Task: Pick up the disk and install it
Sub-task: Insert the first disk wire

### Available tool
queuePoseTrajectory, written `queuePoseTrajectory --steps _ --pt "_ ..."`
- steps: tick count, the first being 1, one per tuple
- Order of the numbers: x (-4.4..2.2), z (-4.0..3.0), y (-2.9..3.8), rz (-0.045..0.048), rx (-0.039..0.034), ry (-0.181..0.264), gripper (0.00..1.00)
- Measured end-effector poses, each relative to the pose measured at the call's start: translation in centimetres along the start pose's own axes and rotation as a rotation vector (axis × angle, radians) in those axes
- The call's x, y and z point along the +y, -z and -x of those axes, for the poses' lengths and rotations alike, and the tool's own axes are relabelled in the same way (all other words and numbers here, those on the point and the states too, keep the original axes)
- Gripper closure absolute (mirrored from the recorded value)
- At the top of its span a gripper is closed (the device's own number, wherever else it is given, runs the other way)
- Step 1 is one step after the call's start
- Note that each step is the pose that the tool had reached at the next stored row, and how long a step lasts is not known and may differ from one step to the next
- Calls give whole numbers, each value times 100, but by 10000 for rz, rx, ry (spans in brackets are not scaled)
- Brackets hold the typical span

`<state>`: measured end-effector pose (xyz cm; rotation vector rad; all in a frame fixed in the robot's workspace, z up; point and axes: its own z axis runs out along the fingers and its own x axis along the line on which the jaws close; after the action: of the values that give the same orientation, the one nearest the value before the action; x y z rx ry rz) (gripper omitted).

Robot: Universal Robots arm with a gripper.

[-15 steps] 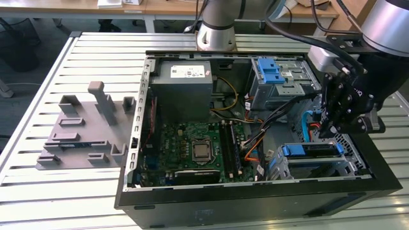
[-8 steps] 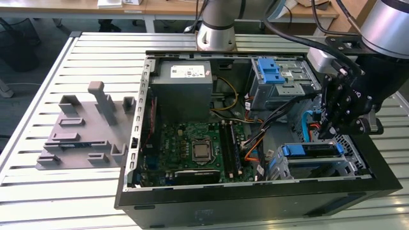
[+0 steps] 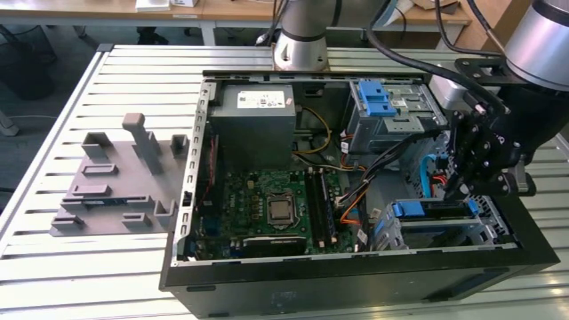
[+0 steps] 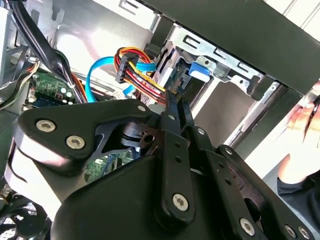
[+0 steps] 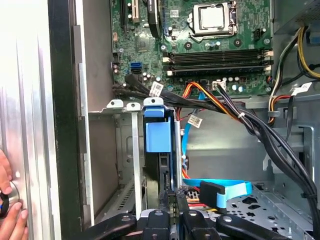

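Your gripper (image 3: 478,175) hangs inside the open computer case (image 3: 356,267), at the exterior view's right, just above the metal drive cage (image 3: 444,227). In the first wrist view the jaws come together into a thin tip directly over the disk (image 5: 159,137), which stands on edge in the cage with its blue bracket showing; whether they pinch its edge you cannot tell. The case also holds the green motherboard (image 3: 271,200), the grey power-supply box (image 3: 258,110) and a blue-latched cage (image 3: 391,107). A grey fixture (image 3: 116,180) sits on the slatted tabletop (image 3: 53,267). A hand (image 5: 10,210) rests outside the case wall.
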<state>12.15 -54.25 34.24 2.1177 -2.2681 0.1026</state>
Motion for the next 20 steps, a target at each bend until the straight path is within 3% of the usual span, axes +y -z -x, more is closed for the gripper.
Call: queuePoseTrajectory --steps 20 --pt "-26 -2 -82 103 9 -14 83"
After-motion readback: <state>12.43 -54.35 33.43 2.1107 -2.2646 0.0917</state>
